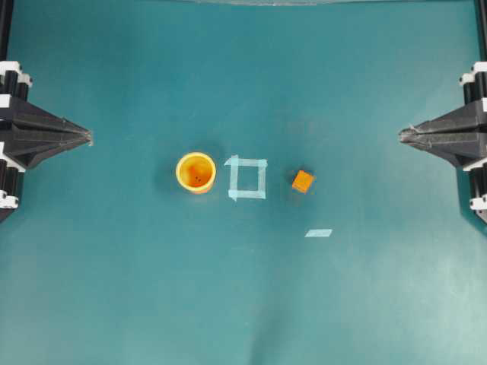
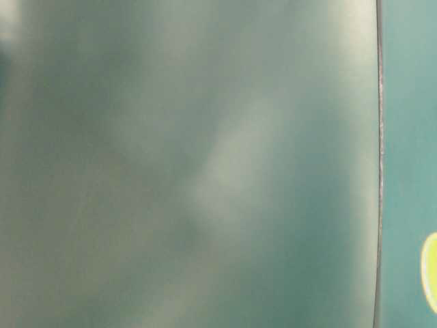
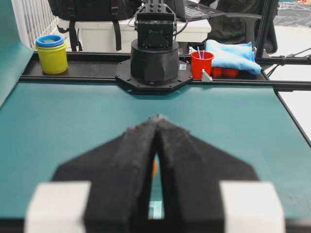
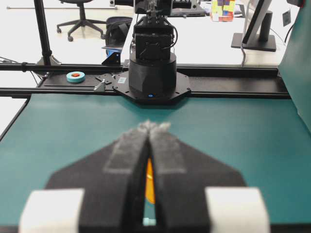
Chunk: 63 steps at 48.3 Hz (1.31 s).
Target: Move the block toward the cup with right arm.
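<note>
Small orange block (image 1: 303, 181) flat on table, yellow cup (image 1: 196, 172) upright, well apart

No legible text, brands, numbers or signs in any view; the small white labels on the arm bases can't be read.

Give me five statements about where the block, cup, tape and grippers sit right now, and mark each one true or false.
1. The block lies inside the tape square. False: it sits outside it, on the side away from the cup.
2. The tape square lies between cup and block. True.
3. The right gripper holds the block. False: its jaws are shut on nothing, far from it.
4. The left gripper is shut. True.
5. The cup lies tipped over. False: it stands upright.
</note>
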{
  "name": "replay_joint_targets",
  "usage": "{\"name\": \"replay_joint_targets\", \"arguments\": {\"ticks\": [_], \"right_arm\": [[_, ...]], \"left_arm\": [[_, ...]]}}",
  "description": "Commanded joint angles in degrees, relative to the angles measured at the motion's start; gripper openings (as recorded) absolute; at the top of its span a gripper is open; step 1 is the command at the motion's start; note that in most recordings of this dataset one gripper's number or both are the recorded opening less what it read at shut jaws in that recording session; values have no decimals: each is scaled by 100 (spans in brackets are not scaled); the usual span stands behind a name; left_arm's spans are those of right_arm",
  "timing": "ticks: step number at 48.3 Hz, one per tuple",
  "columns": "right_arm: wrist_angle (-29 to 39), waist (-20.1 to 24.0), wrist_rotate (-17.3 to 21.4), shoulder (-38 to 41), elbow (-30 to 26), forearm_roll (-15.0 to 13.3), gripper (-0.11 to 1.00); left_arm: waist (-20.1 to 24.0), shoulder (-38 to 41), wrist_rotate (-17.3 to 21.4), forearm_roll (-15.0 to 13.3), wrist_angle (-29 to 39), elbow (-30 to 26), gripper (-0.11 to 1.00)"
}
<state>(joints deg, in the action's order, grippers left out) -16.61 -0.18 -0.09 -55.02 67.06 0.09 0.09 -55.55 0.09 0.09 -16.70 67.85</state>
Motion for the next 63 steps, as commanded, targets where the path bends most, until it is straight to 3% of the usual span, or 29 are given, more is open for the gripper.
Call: {"name": "replay_joint_targets", "arguments": {"ticks": [1, 4, 31, 35, 48, 56, 63], "right_arm": [[-26, 26, 44, 44, -105, 9, 0], [70, 18, 53, 97, -176, 53, 0], [220, -18, 18, 431, -396, 70, 1], [246, -18, 9, 431, -396, 62, 9], [246, -18, 26, 475, -404, 70, 48], [229, -26, 62, 650, -404, 105, 57], [97, -44, 62, 923, -413, 185, 58]], "left_arm": [[-9, 62, 18, 53, 132, -193, -1], [-9, 62, 26, 70, 176, -246, 4], [70, 167, 18, 88, 343, -281, 2], [70, 167, 18, 88, 343, -290, 2], [70, 167, 18, 88, 343, -290, 2], [70, 167, 18, 88, 343, -290, 2], [62, 167, 18, 88, 343, -290, 2]]}}
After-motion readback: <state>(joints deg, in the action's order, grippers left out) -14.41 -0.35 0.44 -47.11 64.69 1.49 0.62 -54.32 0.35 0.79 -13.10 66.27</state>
